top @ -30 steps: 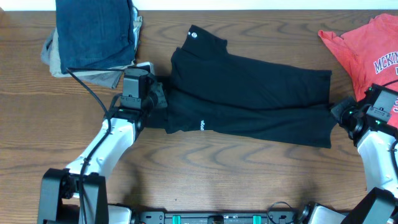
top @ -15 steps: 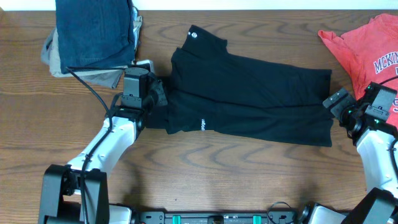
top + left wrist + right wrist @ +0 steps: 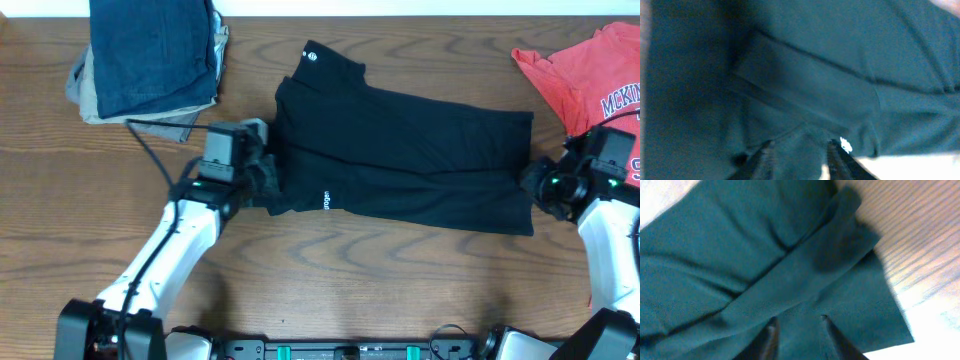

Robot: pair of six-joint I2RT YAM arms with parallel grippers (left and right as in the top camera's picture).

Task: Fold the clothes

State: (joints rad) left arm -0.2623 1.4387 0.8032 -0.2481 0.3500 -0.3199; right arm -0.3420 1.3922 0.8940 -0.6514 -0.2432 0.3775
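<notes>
Black T-shirt (image 3: pixel 400 150) lies sideways across the table (image 3: pixel 350 290), and you've got a pincer at each end of it. Left pincer (image 3: pixel 262 172) hovers above the shirt's left end. From its wrist view the fingers (image 3: pixel 765 162) stand apart with flat dark cloth between and under them: released, nothing pinched. Straight ahead of those fingers a doubled band of fabric (image 3: pixel 800 95) runs across, and a speck of white (image 3: pixel 845 145) sits just beside the right-hand finger. Right pincer (image 3: pixel 540 187) is over the middle of the shirt's right edge, jaws likewise parted over flat cloth, so released too, with bare wood just off to its right. Now mind the neighbours. Beyond the left pincer and off to its left, folded denim (image 3: pixel 155 50) rests on a pile of pale garments (image 3: pixel 90 95), near the black shirt but not touching it. The left arm's cable (image 3: pixel 150 150) loops across between that pile and the pincer. Beyond the right pincer and to its right lies the coral-red T-shirt (image 3: pixel 585 75), its lower edge just beside the right wrist, apart from the black shirt. White lettering (image 3: pixel 324 200) on the black shirt sits to the right of the left pincer.
</notes>
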